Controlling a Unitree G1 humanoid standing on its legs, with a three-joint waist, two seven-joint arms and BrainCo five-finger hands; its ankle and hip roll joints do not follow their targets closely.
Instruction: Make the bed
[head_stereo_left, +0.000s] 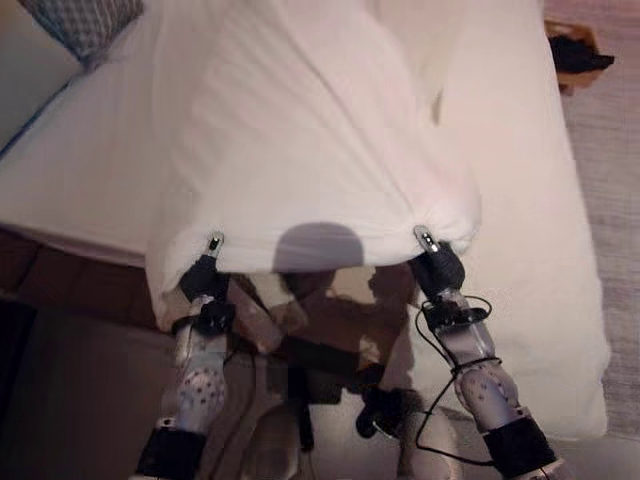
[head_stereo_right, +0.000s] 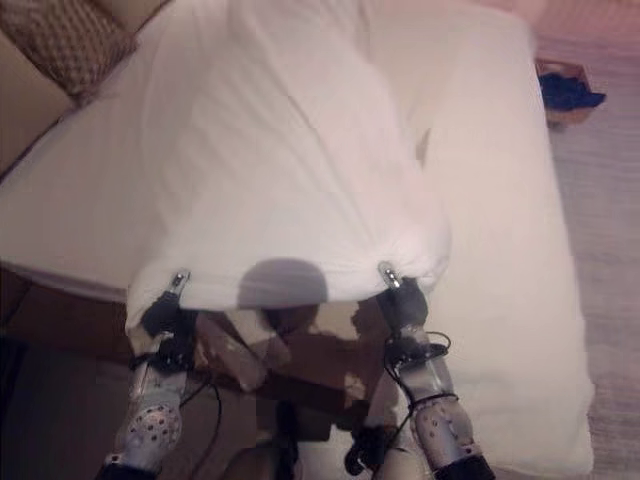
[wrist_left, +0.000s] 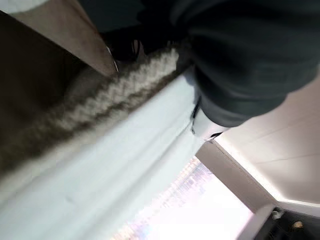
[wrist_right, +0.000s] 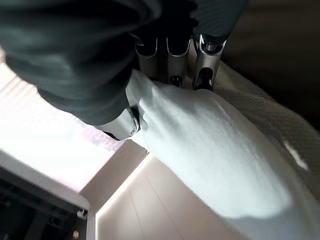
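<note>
Holding the near edge of the white blanket up off the bed, your two hands are working as a pair: the left hand is gripping the left corner and the right hand is gripping the right corner, each with cloth bunched at the fingers. In the right wrist view you are seeing the right hand's fingers curling into a fold of the white cloth with the thumb pressing beside them, so that hand is clamped on the blanket. In the left wrist view the dark cover is blocking the left fingers, though the head views are showing the cloth gathered to a point right at that hand, so I am judging it clamped too. The held edge is running straight across between your hands, side to side, and both hands are sitting about level, neither one nearer. From that edge the blanket is stretching away from you over the bed, its length lying straight across the mattress, with the patterned pillow off to its left. Past the bed's far right corner a small box is sitting on the floor. The next move, as I am judging it, is calling for carrying both corners evenly away from you, keeping the edge square.
</note>
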